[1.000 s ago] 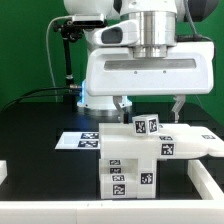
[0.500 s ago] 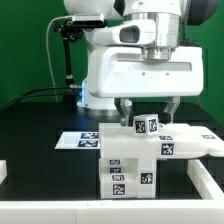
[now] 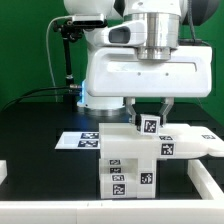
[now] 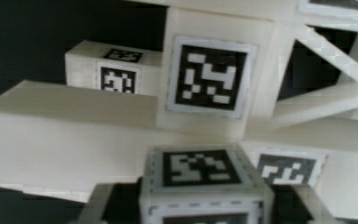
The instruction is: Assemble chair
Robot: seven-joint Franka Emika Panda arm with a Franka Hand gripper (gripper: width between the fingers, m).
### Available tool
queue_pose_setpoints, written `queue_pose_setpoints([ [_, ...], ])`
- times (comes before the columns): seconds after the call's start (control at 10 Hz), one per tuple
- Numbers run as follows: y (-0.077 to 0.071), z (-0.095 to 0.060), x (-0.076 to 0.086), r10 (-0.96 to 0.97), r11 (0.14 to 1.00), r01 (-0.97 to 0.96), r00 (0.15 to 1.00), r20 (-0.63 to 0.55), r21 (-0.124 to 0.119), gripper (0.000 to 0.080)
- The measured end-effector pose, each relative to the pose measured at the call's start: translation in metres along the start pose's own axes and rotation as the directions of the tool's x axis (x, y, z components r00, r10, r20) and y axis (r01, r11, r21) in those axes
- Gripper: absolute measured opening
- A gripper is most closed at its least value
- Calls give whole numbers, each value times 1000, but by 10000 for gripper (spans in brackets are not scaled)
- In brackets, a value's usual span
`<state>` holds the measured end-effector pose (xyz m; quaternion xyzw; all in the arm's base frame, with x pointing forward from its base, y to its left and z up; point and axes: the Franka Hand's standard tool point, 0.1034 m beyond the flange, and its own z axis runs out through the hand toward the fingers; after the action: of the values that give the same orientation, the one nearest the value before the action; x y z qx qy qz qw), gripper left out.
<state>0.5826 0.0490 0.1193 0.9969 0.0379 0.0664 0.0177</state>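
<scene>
Chair (image 3: 128,160): stands half built on the black table (image 3: 40,120), near the middle of the exterior view and nearer the camera than the foot of the arm (image 3: 150,70). Shows a blocky white body with black-and-white tags (image 3: 125,180) on its front face. Sends a flat panel (image 3: 192,143) out toward the exterior view's right, with one more tag near where it joins the body. Carries on top a short square post (image 3: 150,125), upright and tagged on the faces turned to the camera.

Marker board (image 3: 85,138): lies flat on the table behind the chair, toward the exterior view's left, with its right end hidden by the white body.

Gripper (image 3: 150,114): hangs straight down over the post, with one of its fingers (image 3: 133,108) on each side of the post's top. Holds its jaws narrow, leaving little or no gap to the post. Cannot tell from the exterior view whether the pads press the post or merely stand beside it.

Wrist view: looks down on the post (image 4: 197,172), whose tagged top fills the near part of the picture. Shows dark fingers (image 4: 119,205) close against both of its flanks, blurred at the picture's edge. Takes in, beyond the post, the white body and an upright part bearing a large tag (image 4: 211,75).
</scene>
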Motion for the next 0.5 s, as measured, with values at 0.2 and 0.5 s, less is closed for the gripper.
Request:
queue_pose_setpoints([
  [0.2, 0, 0, 0, 107, 994, -107, 994, 0, 0, 283],
  [0.5, 3, 1, 0, 412, 911, -412, 911, -1, 0, 284],
])
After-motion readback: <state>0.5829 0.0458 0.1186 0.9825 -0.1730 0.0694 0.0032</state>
